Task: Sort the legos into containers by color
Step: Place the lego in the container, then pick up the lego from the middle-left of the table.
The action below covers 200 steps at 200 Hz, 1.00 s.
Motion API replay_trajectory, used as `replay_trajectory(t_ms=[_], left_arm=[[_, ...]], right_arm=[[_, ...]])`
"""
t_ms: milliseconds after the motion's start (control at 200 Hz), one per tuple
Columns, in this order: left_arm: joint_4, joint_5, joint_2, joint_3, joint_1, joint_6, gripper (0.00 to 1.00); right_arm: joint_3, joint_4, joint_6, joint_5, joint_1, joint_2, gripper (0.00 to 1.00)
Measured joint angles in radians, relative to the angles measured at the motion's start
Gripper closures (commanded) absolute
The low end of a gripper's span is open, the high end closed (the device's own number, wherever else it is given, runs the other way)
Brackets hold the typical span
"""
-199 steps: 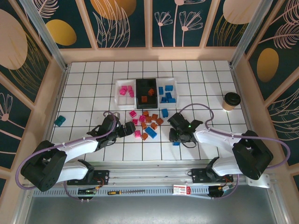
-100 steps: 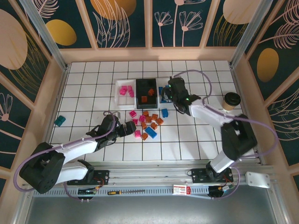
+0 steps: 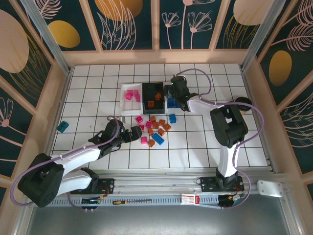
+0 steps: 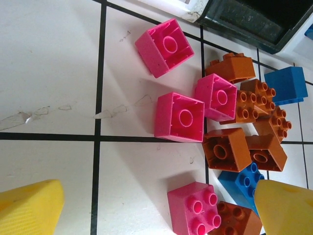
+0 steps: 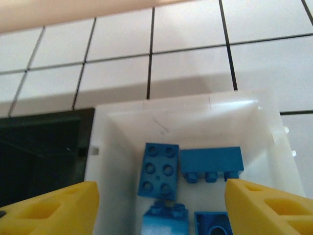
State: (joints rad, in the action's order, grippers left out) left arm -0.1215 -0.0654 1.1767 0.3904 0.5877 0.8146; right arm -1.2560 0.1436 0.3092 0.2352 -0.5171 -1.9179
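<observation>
White tiled counter [image 3: 98, 88], black grid lines. Near its left edge lies a lone teal block [image 3: 62, 127]; near its right edge stands a dark-lidded paper cup [image 3: 243, 103]. Below its near edge lies a yellow-handled screwdriver [image 3: 131, 201].

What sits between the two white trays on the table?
The black tray, holding a few orange bricks; the top view shows it.

From above and behind, the top camera looked down over the whole white tiled table [image 3: 195, 147]. Wrist cameras sat close: left over loose pink, orange and blue plastic bricks [image 4: 179, 116], right over a white rectangular tray [image 5: 122, 132], both spots shared overhead.
</observation>
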Motion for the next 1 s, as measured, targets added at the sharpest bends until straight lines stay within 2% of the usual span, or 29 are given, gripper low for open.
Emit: replay_trajectory(t_ms=[105,225,400,556,776,1001], left_arm=[[0.012,0.003,-0.001,0.008,0.0,-0.013,0.14],[0.031,0.016,-0.001,0.03,0.011,-0.04,0.19],[0.066,0.089,0.053,0.115,0.121,-0.077,0.25],[0.093,0.184,0.179,0.189,0.205,-0.107,0.38],[0.119,0.257,0.306,0.239,0.224,-0.115,0.42],[0.13,0.266,0.344,0.245,0.267,-0.114,0.41]], right_arm=[[0.072,0.028,0.013,-0.007,-0.007,0.089,0.3],[0.192,0.076,0.038,-0.03,-0.02,0.24,0.3],[0.353,0.127,0.077,-0.046,-0.064,0.393,0.3],[0.487,0.139,0.121,-0.053,-0.075,0.455,0.3],[0.572,0.138,0.146,-0.047,-0.074,0.553,0.3],[0.614,0.144,0.146,-0.027,-0.071,0.647,0.3]])
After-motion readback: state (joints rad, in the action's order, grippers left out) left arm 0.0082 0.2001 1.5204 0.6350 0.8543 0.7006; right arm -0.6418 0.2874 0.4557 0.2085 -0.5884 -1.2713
